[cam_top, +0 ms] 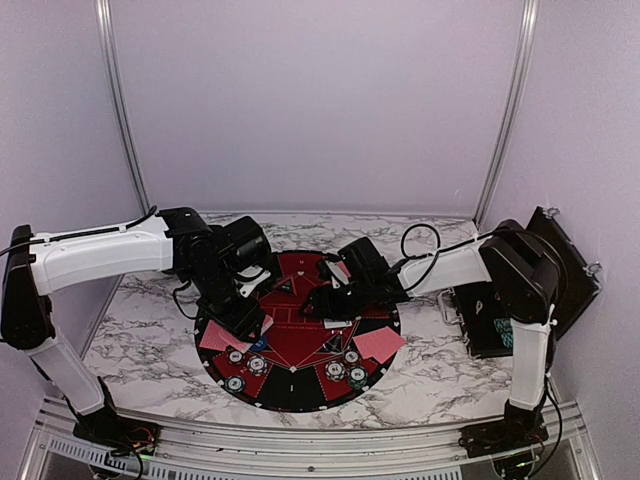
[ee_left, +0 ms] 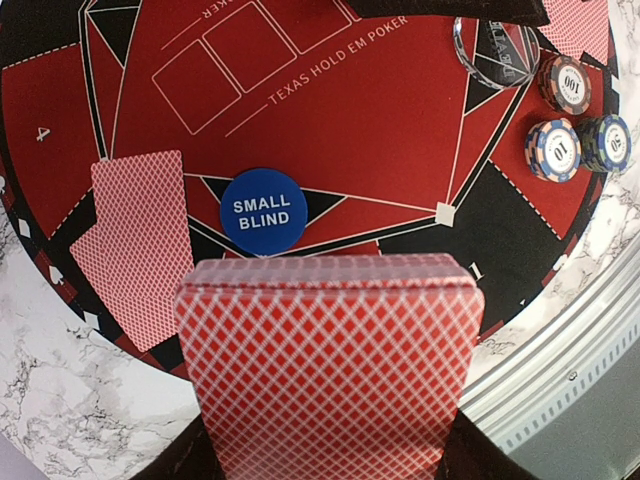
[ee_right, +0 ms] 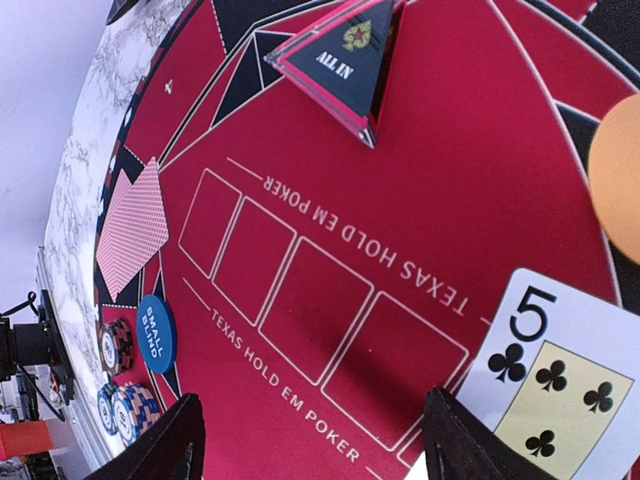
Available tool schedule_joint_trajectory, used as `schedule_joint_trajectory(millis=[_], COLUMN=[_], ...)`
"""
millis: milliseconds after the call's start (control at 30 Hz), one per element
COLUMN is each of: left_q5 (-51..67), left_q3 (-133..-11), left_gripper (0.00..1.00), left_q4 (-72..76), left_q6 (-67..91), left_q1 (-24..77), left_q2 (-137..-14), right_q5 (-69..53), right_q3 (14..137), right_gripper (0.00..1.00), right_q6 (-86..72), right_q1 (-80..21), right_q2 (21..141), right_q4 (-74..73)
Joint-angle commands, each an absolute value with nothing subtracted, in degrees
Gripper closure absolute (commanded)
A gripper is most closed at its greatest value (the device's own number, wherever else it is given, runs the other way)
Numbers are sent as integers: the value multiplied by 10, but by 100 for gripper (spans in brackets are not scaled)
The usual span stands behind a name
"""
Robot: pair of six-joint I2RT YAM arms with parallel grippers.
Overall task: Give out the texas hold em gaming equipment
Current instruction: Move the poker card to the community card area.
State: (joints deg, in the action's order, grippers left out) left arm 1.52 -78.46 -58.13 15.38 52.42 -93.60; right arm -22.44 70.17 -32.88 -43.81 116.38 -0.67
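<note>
Left fingers (ee_left: 488,462): we log them clamped on the red-backed deck (ee_left: 330,350). Right fingers (ee_right: 165,445): spread, nothing between. Mat (ee_left: 350,130): chips (ee_left: 553,150), front left and right.

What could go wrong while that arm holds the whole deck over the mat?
The deck in the left gripper could slip or fan out, scattering cards over the SMALL BLIND disc and the two dealt cards. The open right gripper sits beside the face-up five of clubs and might nudge it.

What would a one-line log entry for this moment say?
left gripper: shut on red-backed deck | right gripper: open over poker mat | five of clubs: face up beside right gripper | Small Blind button: on mat
</note>
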Motion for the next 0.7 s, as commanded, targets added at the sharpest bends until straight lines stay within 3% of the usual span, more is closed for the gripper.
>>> schedule_joint_trajectory(millis=[0, 467, 667], left_q5=[21, 22, 27], left_q3=[-796, -797, -800], left_gripper=[48, 48, 48], left_q4=[-577, -578, -578], left_q6=[150, 147, 145], left_q1=[521, 521, 520], left_q2=[-934, -934, -939], right_q5=[-210, -283, -378], right_q3=[693, 709, 673], right_gripper=[27, 26, 25], right_q6=[-333, -355, -408], right_q1=[-430, -431, -430], right_q2=[1162, 1117, 1093], right_q4=[-34, -5, 87])
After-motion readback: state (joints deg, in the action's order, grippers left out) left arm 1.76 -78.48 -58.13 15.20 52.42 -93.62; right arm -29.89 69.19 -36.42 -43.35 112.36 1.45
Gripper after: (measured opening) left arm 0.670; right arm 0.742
